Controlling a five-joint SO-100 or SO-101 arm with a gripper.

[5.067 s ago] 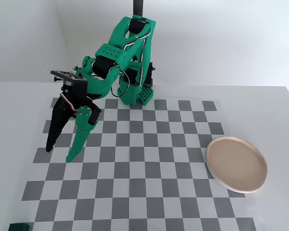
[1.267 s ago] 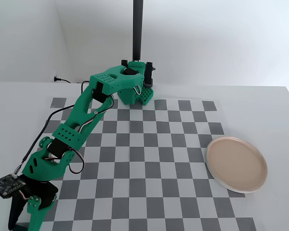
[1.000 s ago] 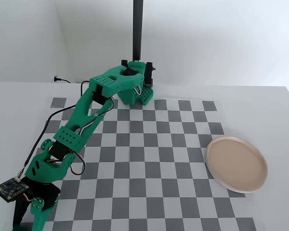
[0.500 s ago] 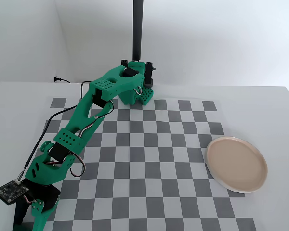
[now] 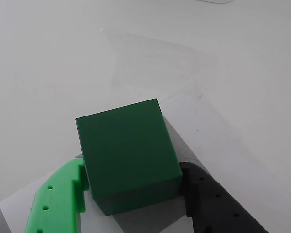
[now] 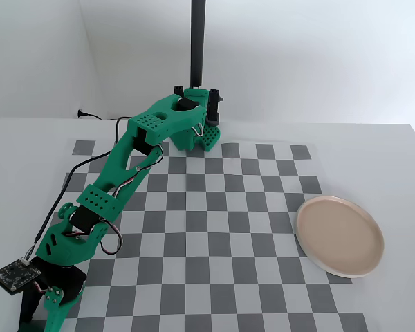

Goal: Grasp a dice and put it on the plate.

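**Cube between my fingers at the board's near corner**

Here I am, stretched far out from my base, wrist dropped low over the near-left corner of the checkerboard [image 6: 194, 228] in the fixed view. My pincer [image 5: 136, 194] has the dice [image 5: 126, 155] right between its fingers in the wrist view: the green finger [image 5: 58, 199] sits at the cube's left side, the black finger [image 5: 211, 201] at its right. Whether the pincer is pinching the dice yet, and how firmly, I cannot tell. The cube still seems to rest on the board, on the edge where a grey square meets the bare counter [image 5: 136, 48].

In the fixed view the dice itself is hidden under my wrist, so that camera gives me no check on the hold.

The plate [image 6: 339, 235] lies far across the checkerboard from the dice, at the right edge and empty, with nothing standing on the squares between.

So this is the grasping step, near its end, as I read it. Next comes the squeeze, if it is not already on, then a clean lift straight up off the checkerboard, keeping the squeeze steady so the smooth cube does not twist out, then a long swing over to the plate and a low release above its middle.
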